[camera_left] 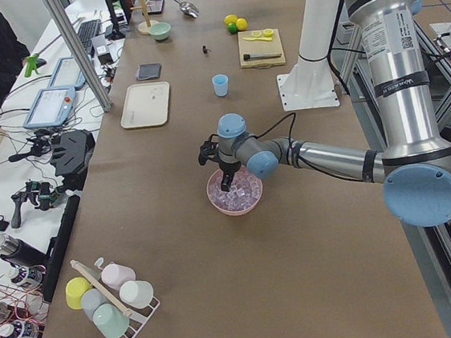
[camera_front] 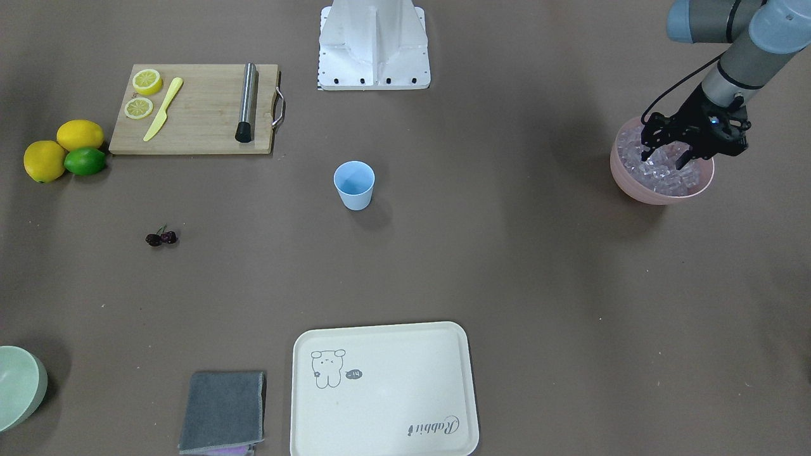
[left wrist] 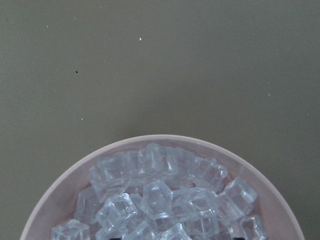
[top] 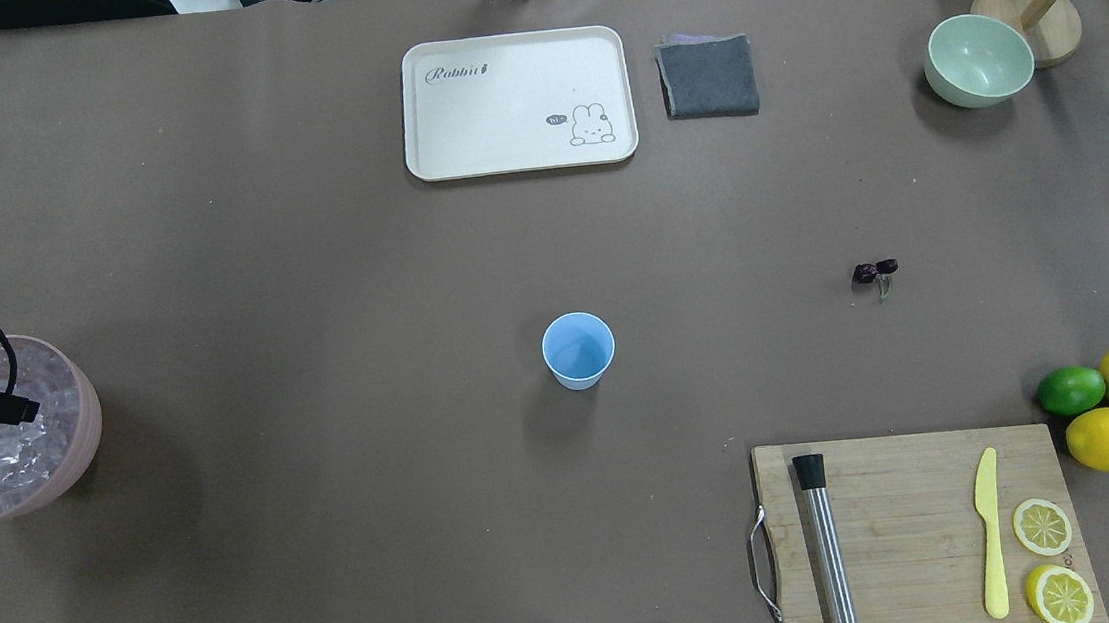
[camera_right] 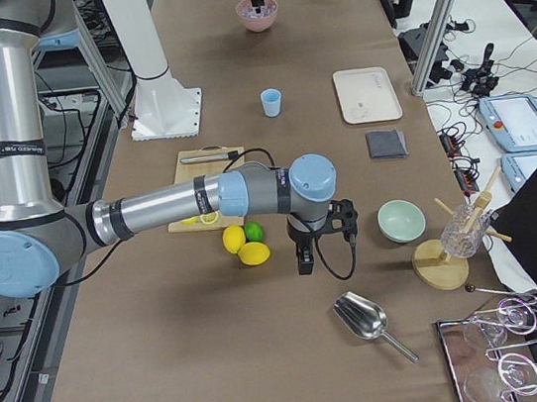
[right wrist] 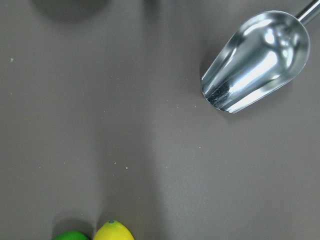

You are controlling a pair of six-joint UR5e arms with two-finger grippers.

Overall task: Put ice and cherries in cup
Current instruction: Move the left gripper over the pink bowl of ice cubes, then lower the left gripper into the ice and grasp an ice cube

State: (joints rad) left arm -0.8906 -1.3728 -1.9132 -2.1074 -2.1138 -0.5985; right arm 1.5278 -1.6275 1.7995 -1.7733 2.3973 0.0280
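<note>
The light blue cup [camera_front: 354, 185] stands upright and empty at mid-table. The dark cherries [camera_front: 161, 238] lie on the table between the cup and the lemons. Clear ice [camera_front: 665, 177] fills a pink bowl [camera_front: 633, 190] at the table's left end, and also fills the lower left wrist view [left wrist: 160, 200]. My left gripper [camera_front: 665, 155] is open, with its fingertips just above the cubes. My right gripper [camera_right: 304, 261] hangs low over the table beside the lemons and lime. It shows in the right side view, open and empty.
A wooden cutting board [camera_front: 196, 126] carries lemon halves, a yellow knife and a steel muddler. Two lemons and a lime [camera_front: 83, 161] sit beside it. A cream tray [camera_front: 380, 392], a grey cloth [camera_front: 222, 411], a pale green bowl [camera_front: 19, 386] and a metal scoop [right wrist: 255, 60] are also here.
</note>
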